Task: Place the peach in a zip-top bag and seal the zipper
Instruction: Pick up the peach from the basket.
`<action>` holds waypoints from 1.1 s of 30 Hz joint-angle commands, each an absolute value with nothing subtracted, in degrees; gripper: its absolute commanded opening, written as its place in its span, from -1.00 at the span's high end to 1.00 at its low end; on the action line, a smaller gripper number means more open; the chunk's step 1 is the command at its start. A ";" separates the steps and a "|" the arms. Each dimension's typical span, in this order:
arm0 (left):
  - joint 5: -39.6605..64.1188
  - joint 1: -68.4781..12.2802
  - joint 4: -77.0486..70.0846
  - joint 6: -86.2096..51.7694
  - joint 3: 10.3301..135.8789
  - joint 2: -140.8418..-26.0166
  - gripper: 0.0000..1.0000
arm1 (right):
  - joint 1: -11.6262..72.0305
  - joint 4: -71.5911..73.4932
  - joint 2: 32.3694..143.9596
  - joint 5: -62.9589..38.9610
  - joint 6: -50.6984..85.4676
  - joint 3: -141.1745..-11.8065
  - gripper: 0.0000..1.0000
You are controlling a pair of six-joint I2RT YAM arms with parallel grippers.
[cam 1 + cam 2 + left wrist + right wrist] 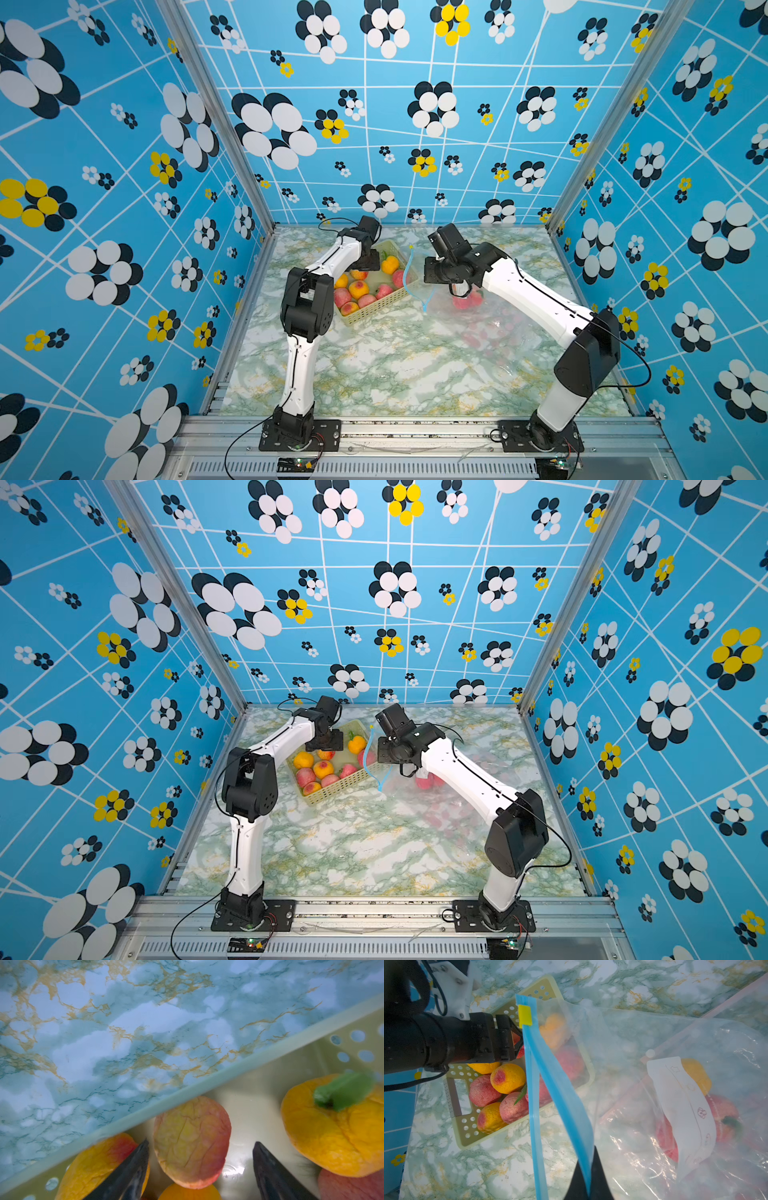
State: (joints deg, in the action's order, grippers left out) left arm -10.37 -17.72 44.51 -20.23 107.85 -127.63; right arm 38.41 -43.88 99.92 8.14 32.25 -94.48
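1. Left claw hung over the far end of the basket, fingers spread wide with a peach sitting between them. We couldn't tell if either finger actually touched it.
2. That peach was lying in the basket, right up against the rim. A yellow pepper sat near it on one side, and more fruit crowded around.
3. Right claw was pressed together on the blue zipper strip of the bag, holding that edge up off the table.
4. Bag mouth was open. We saw the two blue strips split apart, with the yellow slider parked at the end where they met, just beside the left claw.
5. Through the clear plastic we saw a red fruit and a yellow one inside, partly behind a white label.
6. In both top views the basket sat between the arms toward the back. The bag lay beside it, under the right arm.
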 commanded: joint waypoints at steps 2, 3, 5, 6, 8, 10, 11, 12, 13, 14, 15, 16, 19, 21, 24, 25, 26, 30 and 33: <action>-10.95 -16.92 47.12 -19.42 109.82 -129.97 -0.61 | 38.13 -43.90 100.14 7.27 33.05 -95.01 1.00; -10.82 -16.93 47.11 -19.43 109.87 -130.26 -0.61 | 38.13 -43.79 100.19 7.27 33.08 -95.00 1.00; -10.72 -16.79 47.07 -19.45 110.12 -130.73 -0.61 | 38.12 -43.76 100.27 7.21 33.09 -95.01 1.00; -10.71 -16.76 46.98 -19.48 110.17 -130.91 -0.61 | 38.14 -43.74 100.34 7.14 33.15 -95.01 1.00; -10.80 -16.68 46.94 -19.41 110.48 -131.37 -0.61 | 38.14 -43.72 100.37 7.08 33.18 -94.93 1.00; -11.08 -16.67 46.64 -19.39 110.70 -131.83 -0.62 | 38.09 -43.60 100.32 6.98 33.23 -94.84 1.00; -11.25 -16.67 46.40 -19.29 110.89 -132.02 -0.62 | 38.12 -43.60 100.32 7.03 33.22 -94.83 1.00; -11.17 -16.68 46.40 -19.23 111.12 -132.24 -0.62 | 38.15 -43.62 100.30 6.99 33.33 -94.83 1.00; -11.16 -16.68 46.44 -19.08 111.47 -132.55 -0.62 | 38.14 -43.61 100.31 7.00 33.36 -94.83 1.00; -11.12 -16.62 46.55 -19.00 111.78 -132.90 -0.61 | 38.10 -43.61 100.31 6.86 33.33 -94.83 1.00; -11.12 -16.70 46.61 -18.98 111.94 -133.12 -0.57 | 38.14 -43.60 100.27 6.92 33.44 -94.77 1.00; -11.25 -16.70 46.58 -18.98 111.97 -133.15 -0.55 | 38.14 -43.59 100.22 6.89 33.43 -94.83 1.00; -11.47 -16.64 46.84 -18.90 111.89 -133.17 -0.50 | 38.12 -43.57 100.14 6.99 33.42 -94.75 1.00; -11.51 -16.70 46.93 -18.92 111.59 -132.99 -0.50 | 38.14 -43.53 100.03 6.92 33.41 -94.75 1.00; -11.51 -16.70 46.61 -18.73 110.86 -132.46 -0.48 | 38.14 -43.53 100.11 6.90 33.50 -94.66 1.00; -11.50 -16.70 46.50 -18.72 110.67 -132.41 -0.45 | 38.14 -43.44 100.13 6.82 33.51 -94.66 1.00; -11.46 -16.75 46.38 -18.77 110.49 -132.38 -0.41 | 38.12 -43.42 100.21 6.79 33.50 -94.53 1.00; -10.84 -16.81 45.89 -18.94 109.83 -131.37 -0.23 | 38.11 -43.48 100.20 6.76 33.50 -94.55 1.00; -9.92 -16.88 45.22 -19.35 108.96 -129.38 -0.18 | 38.14 -43.44 100.04 6.94 33.54 -94.48 1.00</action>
